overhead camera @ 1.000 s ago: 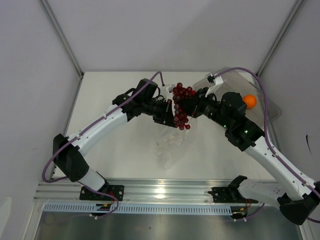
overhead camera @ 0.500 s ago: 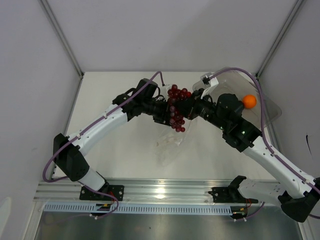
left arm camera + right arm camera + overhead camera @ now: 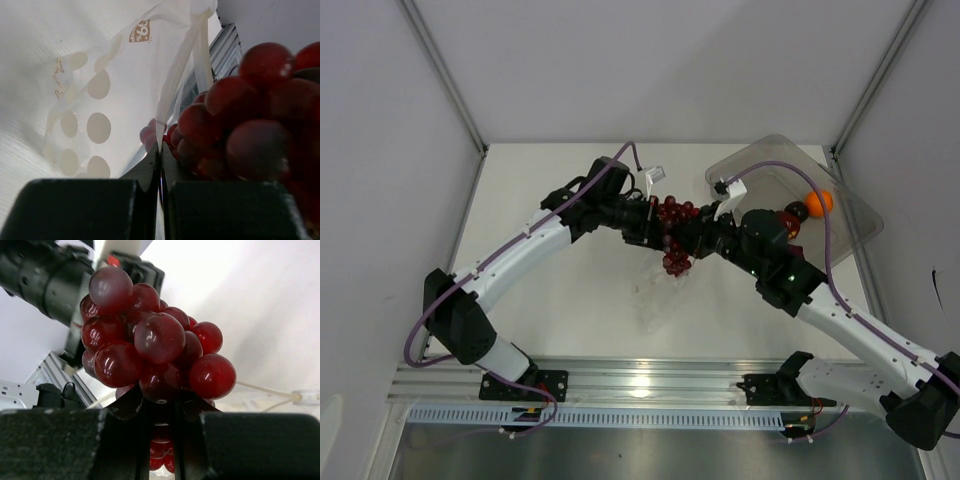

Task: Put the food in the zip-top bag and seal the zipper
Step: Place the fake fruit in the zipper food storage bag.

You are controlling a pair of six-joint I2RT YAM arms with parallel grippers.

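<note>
- looking down from the top camera, the left gripper [image 3: 654, 222] is pinching one lip of the zip-top bag [image 3: 658, 292], whose body is sagging, crumpled, toward the table [image 3: 550, 300].
- the right gripper [image 3: 688, 240] is carrying the bunch of grapes [image 3: 674, 238] right at the bag's mouth, just beside the left pinch.
- an orange ball [image 3: 820, 202] and a dark ball [image 3: 794, 212] are waiting in the clear bin [image 3: 770, 150], well to the right of the bag.
- peering through the left wrist camera, the jaws are showing only a sliver of gap, clamping a fold of the bag's film. the grapes are crowding against the bag's edge, and i cannot tell whether they are entering the mouth or pressing on its outside.
- peering through the right wrist camera, the jaws are standing narrowly apart and gripping the bunch low down, with grapes bulging above the fingertips.
- judging the risk: with only one lip being held, the mouth may be hanging nearly flat, so the bulky bunch could be shoving the film aside and sliding down outside the bag.
- it could also be dragging the film out of the left pinch if pushed hard, or dropping onto the table if released before it is inside.
</note>
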